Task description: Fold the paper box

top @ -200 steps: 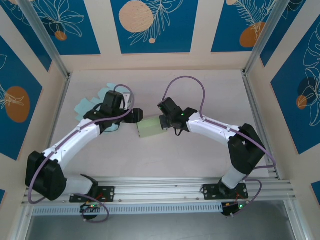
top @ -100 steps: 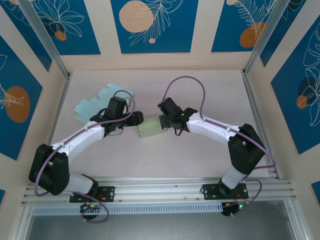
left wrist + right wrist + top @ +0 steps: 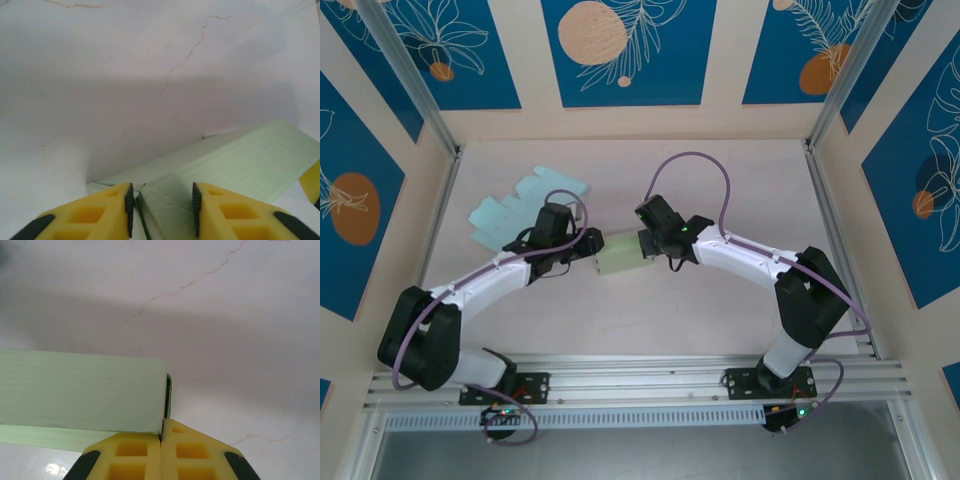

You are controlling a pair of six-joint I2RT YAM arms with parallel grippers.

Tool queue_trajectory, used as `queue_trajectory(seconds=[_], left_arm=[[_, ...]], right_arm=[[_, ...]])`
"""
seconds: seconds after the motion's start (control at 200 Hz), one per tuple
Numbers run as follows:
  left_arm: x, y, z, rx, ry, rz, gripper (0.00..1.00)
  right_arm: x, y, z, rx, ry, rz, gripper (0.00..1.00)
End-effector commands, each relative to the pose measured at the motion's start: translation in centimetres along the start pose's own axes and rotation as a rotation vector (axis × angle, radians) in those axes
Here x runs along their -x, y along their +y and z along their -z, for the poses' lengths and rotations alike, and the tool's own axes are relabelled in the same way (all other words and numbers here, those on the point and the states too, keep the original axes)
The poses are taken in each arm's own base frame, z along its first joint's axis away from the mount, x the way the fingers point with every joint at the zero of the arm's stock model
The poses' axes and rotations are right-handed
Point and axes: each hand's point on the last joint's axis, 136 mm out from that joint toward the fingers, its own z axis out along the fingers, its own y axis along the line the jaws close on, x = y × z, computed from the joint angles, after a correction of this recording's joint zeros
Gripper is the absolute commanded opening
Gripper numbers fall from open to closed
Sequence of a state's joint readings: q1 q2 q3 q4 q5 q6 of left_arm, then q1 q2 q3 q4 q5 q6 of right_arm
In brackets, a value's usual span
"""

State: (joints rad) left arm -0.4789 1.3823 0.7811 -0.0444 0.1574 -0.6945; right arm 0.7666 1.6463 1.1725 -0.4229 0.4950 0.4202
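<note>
At far left of the pale tabletop, close to the left aluminium corner post: light blue flat paper cut-outs with notched edges, lying flat, with bare table behind them up to the back wall.

Just right of the cut-outs and apart from them: left gripper, on the white left arm, which reaches in from the near-left base. In the left wrist view its yellow fingers stand apart on either side of a flap at the box's left end. A thin dark gap shows beside the left pad. Whether the pads press the flap cannot be told.

Centre of table: pale green paper box, oblong, partly folded, lying between the two grippers. Its long edges run roughly left to right. Open table lies behind it and in front of it, down to the near aluminium rail.

At the box's right end: right gripper, fingers clenched together on the box's right edge, which runs into the seam between the pads.

Right of that arm: bare table as far as the right aluminium corner post.
</note>
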Motion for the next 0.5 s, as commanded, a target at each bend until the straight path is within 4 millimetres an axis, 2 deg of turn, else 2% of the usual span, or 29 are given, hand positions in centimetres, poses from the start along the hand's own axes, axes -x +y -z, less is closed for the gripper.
queue_trajectory(seconds=[0.0, 0.13, 0.33, 0.495], left_arm=[[-2.7, 1.8, -0.9, 0.037, 0.075, 0.041, 0.31], [-3.3, 2.5, -1.7, 0.049, 0.083, 0.058, 0.22], [-4.0, 3.3, -2.6, 0.053, 0.085, 0.077, 0.17], [-4.3, 4.1, -2.8, 0.07, 0.066, 0.088, 0.14]], right_arm=[[-3.9, -0.3, -1.1, -0.03, 0.139, 0.026, 0.1], [-3.6, -0.2, 0.3, -0.021, 0.121, 0.033, 0.29], [-2.2, 0.2, 2.5, 0.023, 0.064, 0.031, 0.4], [-0.9, 1.9, 4.1, 0.138, 0.026, 0.009, 0.5]])
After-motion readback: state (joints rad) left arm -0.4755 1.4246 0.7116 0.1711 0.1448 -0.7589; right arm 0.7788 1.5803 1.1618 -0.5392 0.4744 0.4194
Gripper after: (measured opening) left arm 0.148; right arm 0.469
